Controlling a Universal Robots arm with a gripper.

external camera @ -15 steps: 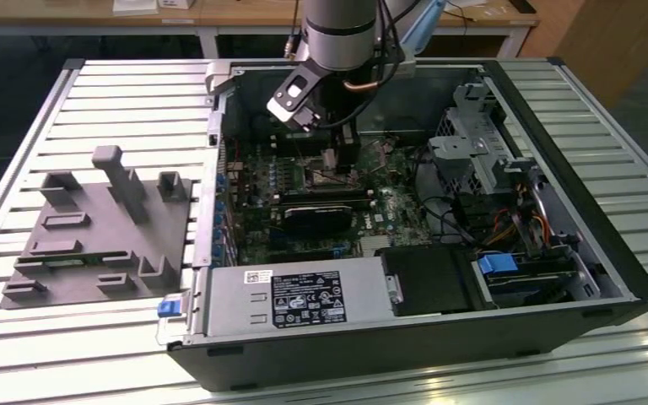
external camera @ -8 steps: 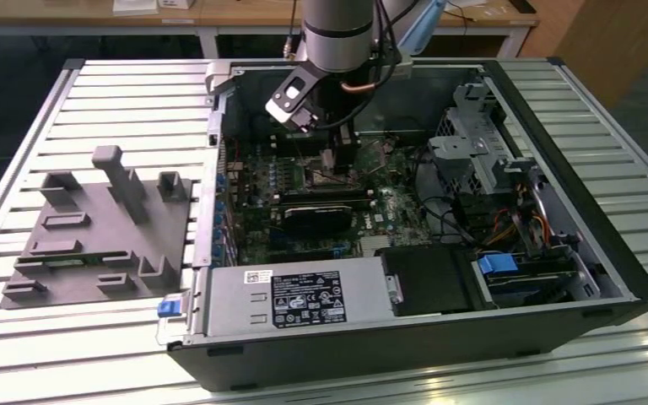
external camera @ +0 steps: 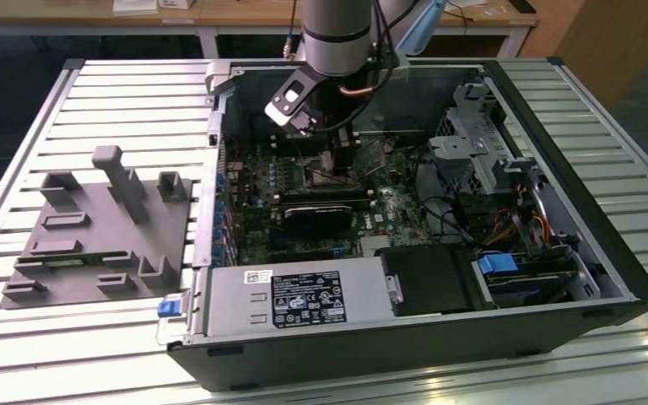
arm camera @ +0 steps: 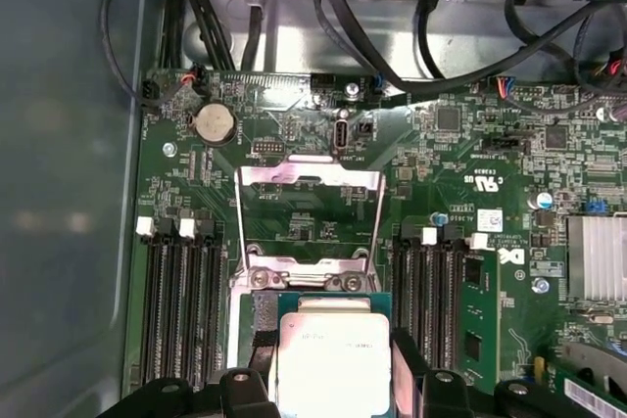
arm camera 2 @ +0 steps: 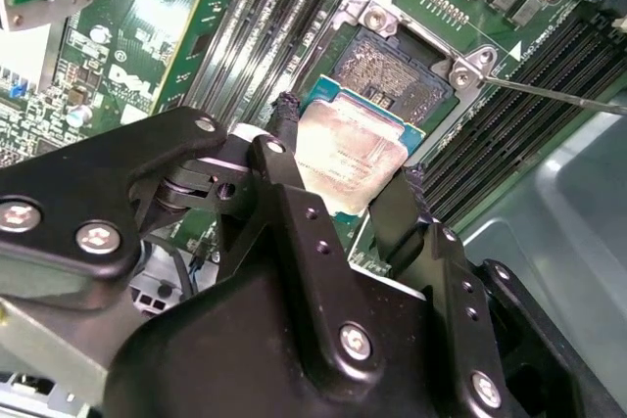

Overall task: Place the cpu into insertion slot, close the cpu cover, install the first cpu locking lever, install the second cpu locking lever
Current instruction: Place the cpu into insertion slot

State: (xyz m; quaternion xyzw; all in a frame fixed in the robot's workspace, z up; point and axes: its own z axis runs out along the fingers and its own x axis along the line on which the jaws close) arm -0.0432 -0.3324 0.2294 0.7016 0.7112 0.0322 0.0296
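Observation:
My gripper (arm camera 2: 350, 140) is shut on the cpu (arm camera 2: 348, 159), a flat square chip with a dull silvery top and a green edge, one black finger (arm camera 2: 284, 129) on each of two opposite sides. The insertion slot (arm camera 2: 397, 64) lies just beyond the chip, and its dark pin field is partly uncovered. In the first wrist view the cpu (arm camera: 333, 364) hangs in the gripper (arm camera: 333, 345) over the slot's near part, and the cpu cover (arm camera: 309, 178) stands swung back open. A thin metal lever (arm camera 2: 549, 93) sticks out beside the slot. In the exterior view the gripper (external camera: 324, 164) reaches down into the computer case.
Long black memory slots (arm camera: 181, 305) flank the socket on both sides. Cables (arm camera: 372, 56) run along the board's far edge. A black heatsink block (external camera: 318, 215) and power supply (external camera: 290, 295) sit inside the case. A grey fixture (external camera: 99, 228) lies on the slatted table at the exterior view's left.

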